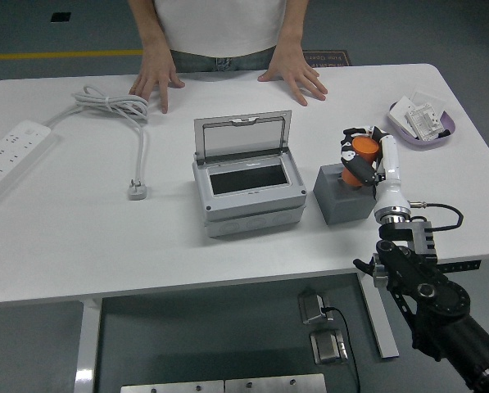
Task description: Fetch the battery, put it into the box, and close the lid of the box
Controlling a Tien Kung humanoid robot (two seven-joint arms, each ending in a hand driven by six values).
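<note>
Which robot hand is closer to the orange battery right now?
The right. The right hand is closed around the orange battery, holding it just above the grey block beside the open box. The left hand is not in view.

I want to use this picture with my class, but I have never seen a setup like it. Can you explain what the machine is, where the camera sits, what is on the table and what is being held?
The camera sits high on a humanoid robot's head, looking down over a white table. The black arm entering from the lower right is the robot's right arm, ending in a five-fingered right hand. It grips an orange battery above a small grey block. The left arm is out of view. Mid-table stands a grey box with its lid raised. To the left lie a white power strip and its coiled cable; far right is a purple tray of small parts. A person rests both hands flat on the far edge.
</note>
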